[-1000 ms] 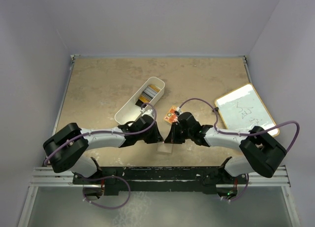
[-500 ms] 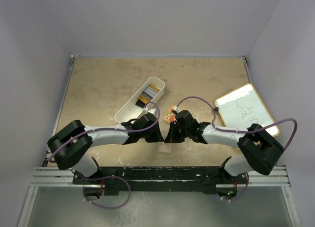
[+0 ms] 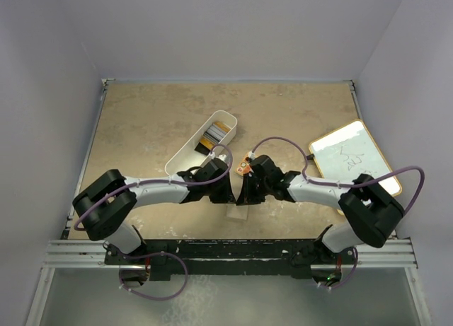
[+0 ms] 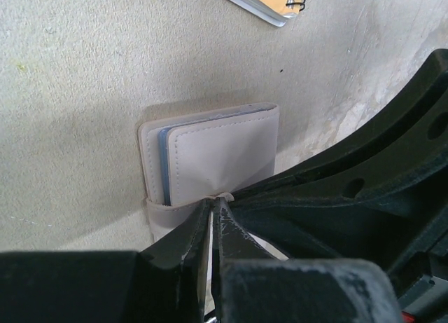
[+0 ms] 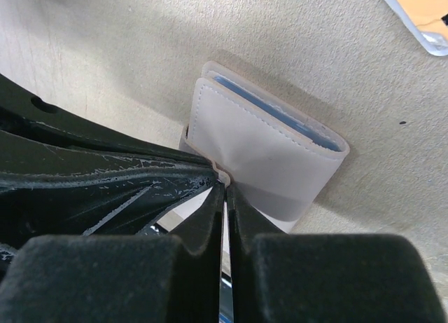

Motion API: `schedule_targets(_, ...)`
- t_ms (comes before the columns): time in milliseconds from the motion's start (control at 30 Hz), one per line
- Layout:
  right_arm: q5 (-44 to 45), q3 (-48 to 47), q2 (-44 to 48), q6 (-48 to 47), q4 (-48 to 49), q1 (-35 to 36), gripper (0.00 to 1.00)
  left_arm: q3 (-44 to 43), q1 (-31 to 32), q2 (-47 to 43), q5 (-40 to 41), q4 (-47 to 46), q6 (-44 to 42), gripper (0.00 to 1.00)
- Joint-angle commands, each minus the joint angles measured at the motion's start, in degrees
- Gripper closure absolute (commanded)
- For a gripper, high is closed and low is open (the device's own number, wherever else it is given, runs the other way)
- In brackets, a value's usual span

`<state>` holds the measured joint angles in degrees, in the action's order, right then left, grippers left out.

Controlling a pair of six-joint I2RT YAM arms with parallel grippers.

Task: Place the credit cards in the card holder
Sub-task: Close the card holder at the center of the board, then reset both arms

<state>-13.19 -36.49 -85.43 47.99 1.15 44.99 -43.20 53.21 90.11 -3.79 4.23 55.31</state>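
Two closed grippers meet at the card holder (image 4: 217, 158), which lies on the table (image 3: 141, 121) between my arms. Left: my left gripper (image 4: 212, 209), jaws shut, nips its near flap edge, probably to steady it. Centre: a blue card (image 5: 269, 106) sits inside. Right: my right gripper (image 5: 224, 186), fully shut, apparently pinches that same edge.

A robotics lab test cell: two white-and-black robot arms (image 3: 152, 190) trailing purple cables (image 3: 283, 143), bolted to a silver aluminium rail (image 3: 64, 254) beside a beige stone-patterned table (image 3: 156, 114) boxed by plain lavender-grey walls (image 3: 226, 29).
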Motion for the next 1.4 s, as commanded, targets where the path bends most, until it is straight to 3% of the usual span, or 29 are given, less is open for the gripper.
schedule_targets(0,11.2,-0.2,-3.7,-3.5,-2.9,0.6,0.92,0.4,0.8,3.4,0.7,0.2,-0.1,0.98)
schedule_targets(200,13.1,-1.8,1.8,-4.5,-3.3,0.5,0.85,-1.0,0.1,-2.2,5.3,2.0,0.5,0.87)
schedule_targets(367,15.7,-4.2,6.5,-6.3,-6.7,0.6,0.69,-3.8,-0.1,-10.5,14.5,8.1,-1.5,0.73)
schedule_targets(500,18.0,-4.9,12.9,-6.6,-9.8,0.6,0.59,-7.1,-0.1,-17.7,24.5,15.4,-2.4,0.54)
schedule_targets(633,19.2,-6.4,20.8,-6.5,-13.5,0.6,0.48,-11.7,-0.1,-25.8,30.9,22.2,-4.3,0.49)
schedule_targets(767,23.5,-8.8,26.5,-8.5,-15.4,0.6,0.28,-16.5,-0.1,-31.8,37.9,30.3,-5.8,0.39)
schedule_targets(933,26.6,-14.3,30.1,-11.3,-21.0,0.6,0.02,-20.2,-0.1,-37.7,41.0,35.5,-7.5,0.33)
schedule_targets(1000,27.5,-15.9,31.2,-11.8,-22.8,0.6,0.00,-20.8,-0.1,-39.8,40.9,35.5,-8.1,0.25)
schedule_targets(1133,27.9,-17.1,33.9,-12.3,-22.9,0.6,0.00,-20.1,-0.1,-44.3,37.2,34.0,-9.5,0.23)
schedule_targets(1367,25.4,-8.3,37.6,-9.1,-17.2,0.5,0.00,-11.2,-0.2,-52.0,33.1,27.5,-11.2,0.20)
